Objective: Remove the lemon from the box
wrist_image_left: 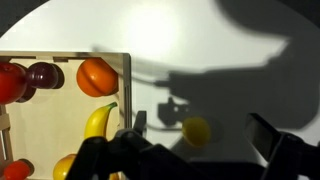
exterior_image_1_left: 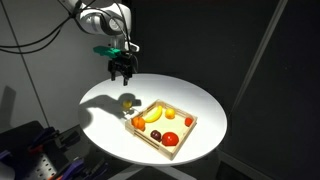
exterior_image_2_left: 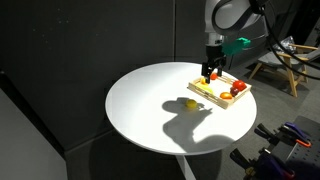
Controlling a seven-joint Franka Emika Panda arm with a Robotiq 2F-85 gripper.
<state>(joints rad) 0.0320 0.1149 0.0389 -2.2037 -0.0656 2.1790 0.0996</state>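
Lemon (wrist_image_left: 197, 131) on the table (exterior_image_1_left: 195, 95) just outside the box (wrist_image_left: 50, 125) — well below the gripper (exterior_image_1_left: 121, 72), jaws spread, empty

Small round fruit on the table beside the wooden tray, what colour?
Small round lemon: dull yellow, wrist view.

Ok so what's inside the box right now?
Inside the box: a banana, an orange, a dark fruit and red fruits. The lemon lies outside on the table. In the wrist view the gripper covers the box's near corner.
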